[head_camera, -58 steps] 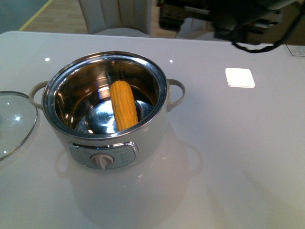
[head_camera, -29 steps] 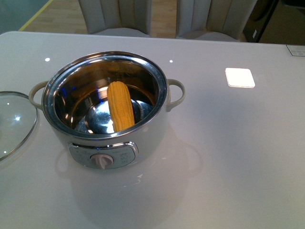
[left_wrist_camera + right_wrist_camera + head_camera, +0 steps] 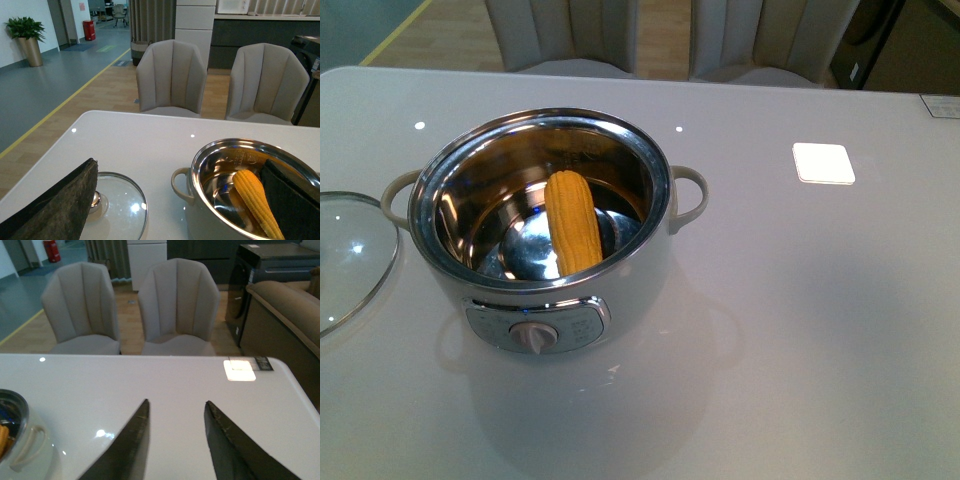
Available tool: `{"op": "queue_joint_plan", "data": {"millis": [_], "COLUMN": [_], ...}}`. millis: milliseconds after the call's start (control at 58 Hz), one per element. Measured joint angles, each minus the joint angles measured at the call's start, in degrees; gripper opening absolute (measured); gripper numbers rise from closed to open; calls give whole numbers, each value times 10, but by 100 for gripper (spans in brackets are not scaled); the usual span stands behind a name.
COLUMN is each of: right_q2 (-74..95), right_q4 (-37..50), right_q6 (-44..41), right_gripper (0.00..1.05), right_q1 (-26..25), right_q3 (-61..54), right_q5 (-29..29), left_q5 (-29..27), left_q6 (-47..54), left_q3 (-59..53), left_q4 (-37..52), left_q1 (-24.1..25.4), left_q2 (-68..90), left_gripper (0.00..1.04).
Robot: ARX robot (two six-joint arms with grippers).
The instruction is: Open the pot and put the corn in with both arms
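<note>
The white pot (image 3: 642, 285) stands open on the table, left of centre. Inside its steel bowl the yellow corn (image 3: 573, 222) leans with its rounded end up toward the far side. Neither arm shows in the front view. In the left wrist view my left gripper (image 3: 180, 165) is open and wide, one finger over the glass lid (image 3: 120, 210), the other in front of the pot (image 3: 235, 145) beside the corn (image 3: 255, 200). My right gripper (image 3: 177, 402) is open and empty over bare table, right of the pot (image 3: 12, 440), whose handle shows.
The glass lid (image 3: 350, 255) lies flat at the table's left edge, close to the pot's left handle. A white square (image 3: 823, 162) of reflected light shows on the table at the back right. Two grey chairs (image 3: 560, 35) stand behind the far edge.
A black arm at the top right of the front view one second ago has left the picture. The corn has shifted slightly left inside the pot.
</note>
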Motion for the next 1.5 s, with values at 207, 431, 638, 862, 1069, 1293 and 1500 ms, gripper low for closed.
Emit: {"op": "queue_joint_plan", "data": {"millis": [207, 431, 638, 862, 1069, 1293, 1500], "right_q2": [-174, -229, -273, -311, -344, -400, -464], "right_q4": [-92, -123, -152, -163, -196, -264, -320], "right_q6": [-6, -6, -6, -6, -6, -7, -6], "right_gripper": [2, 2, 2, 2, 2, 2, 2], "right_q1": [-6, -6, -6, -6, -6, -6, -7], "right_q3": [-57, -83, -98, -109, -109, -109, -109], "right_q5": [-4, -5, -5, -5, -5, -5, -5], "left_q5": [0, 0, 0, 0, 0, 0, 0], "left_q6": [0, 0, 0, 0, 0, 0, 0], "left_q3": [0, 0, 0, 0, 0, 0, 0], "left_q4": [0, 0, 0, 0, 0, 0, 0], "left_q1": [0, 0, 0, 0, 0, 0, 0], "left_q2": [0, 0, 0, 0, 0, 0, 0], "left_gripper": [98, 98, 98, 98, 98, 98, 98]}}
